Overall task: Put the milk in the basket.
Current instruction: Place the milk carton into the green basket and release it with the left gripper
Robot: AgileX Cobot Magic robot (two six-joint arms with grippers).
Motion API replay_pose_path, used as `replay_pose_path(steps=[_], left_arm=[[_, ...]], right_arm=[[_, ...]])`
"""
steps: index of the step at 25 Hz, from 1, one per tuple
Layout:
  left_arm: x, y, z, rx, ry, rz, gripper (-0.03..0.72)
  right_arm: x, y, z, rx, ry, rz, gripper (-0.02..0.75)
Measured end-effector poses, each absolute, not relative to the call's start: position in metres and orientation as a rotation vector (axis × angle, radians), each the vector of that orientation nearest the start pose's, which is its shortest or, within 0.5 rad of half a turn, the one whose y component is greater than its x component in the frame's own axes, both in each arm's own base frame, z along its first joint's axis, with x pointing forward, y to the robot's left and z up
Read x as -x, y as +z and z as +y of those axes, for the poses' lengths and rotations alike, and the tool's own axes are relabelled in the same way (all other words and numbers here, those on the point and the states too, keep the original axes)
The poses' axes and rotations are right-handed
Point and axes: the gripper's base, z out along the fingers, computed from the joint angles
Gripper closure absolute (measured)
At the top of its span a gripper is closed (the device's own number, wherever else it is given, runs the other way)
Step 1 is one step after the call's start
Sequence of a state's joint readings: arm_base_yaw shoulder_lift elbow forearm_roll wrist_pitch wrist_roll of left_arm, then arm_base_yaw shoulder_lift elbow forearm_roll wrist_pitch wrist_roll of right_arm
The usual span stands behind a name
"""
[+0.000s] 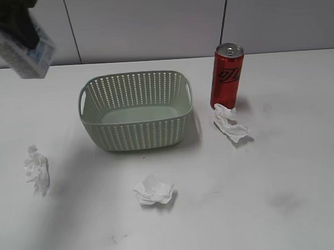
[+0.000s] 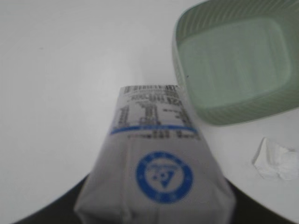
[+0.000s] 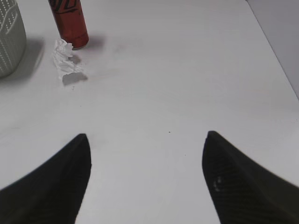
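Milk carton (image 2: 156, 163) sits clamped in the left gripper (image 1: 17, 29), raised beside the basket (image 1: 137, 136), while the right gripper (image 3: 147, 158) hangs jaws wide apart, empty.

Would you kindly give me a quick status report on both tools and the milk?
Left tool shut on milk, raised left of basket. Right tool open, nothing held. Basket interior bare; path unobstructed.

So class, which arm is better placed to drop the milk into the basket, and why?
Left. Its tool already holds the milk aloft beside the empty basket; the right tool is open over bare table.
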State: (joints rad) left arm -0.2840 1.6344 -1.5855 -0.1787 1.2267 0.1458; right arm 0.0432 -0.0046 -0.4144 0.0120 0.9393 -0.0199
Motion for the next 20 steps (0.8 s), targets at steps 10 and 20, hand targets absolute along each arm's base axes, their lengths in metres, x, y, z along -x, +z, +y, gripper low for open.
replay_pose_path(steps=[10, 20], left_arm=[[-0.368, 0.307, -0.191, -0.764, -0.345, 2.728, 0.359], [-0.405, 0.23, -0.221, -0.826, -0.309, 2.846, 0.359]], right_arm=[[-0.009, 0.263, 0.001, 0.062, 0.029, 2.003, 0.149], [-0.009, 0.263, 0.001, 0.062, 0.03, 2.003, 0.149]])
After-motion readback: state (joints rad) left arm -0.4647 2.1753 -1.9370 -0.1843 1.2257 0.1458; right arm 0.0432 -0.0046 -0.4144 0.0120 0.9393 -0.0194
